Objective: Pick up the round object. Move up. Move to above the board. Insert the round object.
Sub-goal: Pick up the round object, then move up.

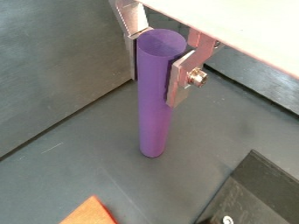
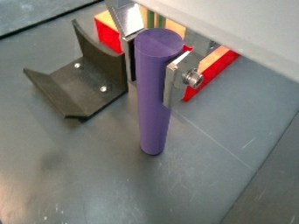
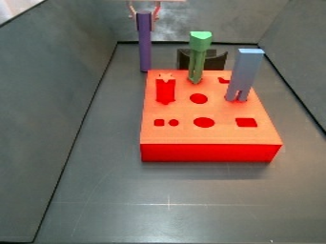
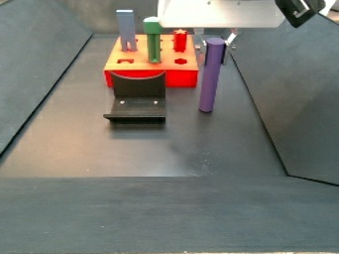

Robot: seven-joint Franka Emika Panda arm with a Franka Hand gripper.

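The round object, a tall slim purple cylinder peg (image 1: 152,101), stands upright with its foot on the dark floor, beside the board. It shows in both wrist views (image 2: 152,96) and both side views (image 3: 145,46) (image 4: 209,74). My gripper (image 1: 158,48) is at the peg's top, and its silver fingers (image 1: 181,77) press against the peg on both sides. It is shut on the peg (image 2: 156,54). The board (image 3: 211,119) is a thick red block with shaped holes in its top, and also shows in a side view (image 4: 133,69).
A green hexagonal-topped peg (image 3: 199,57), a blue-grey square peg (image 3: 243,74) and a small red piece (image 3: 166,91) stand on the board. The dark fixture (image 4: 135,104) sits on the floor in front of the board, close to the peg (image 2: 76,74). Sloped grey walls surround the floor.
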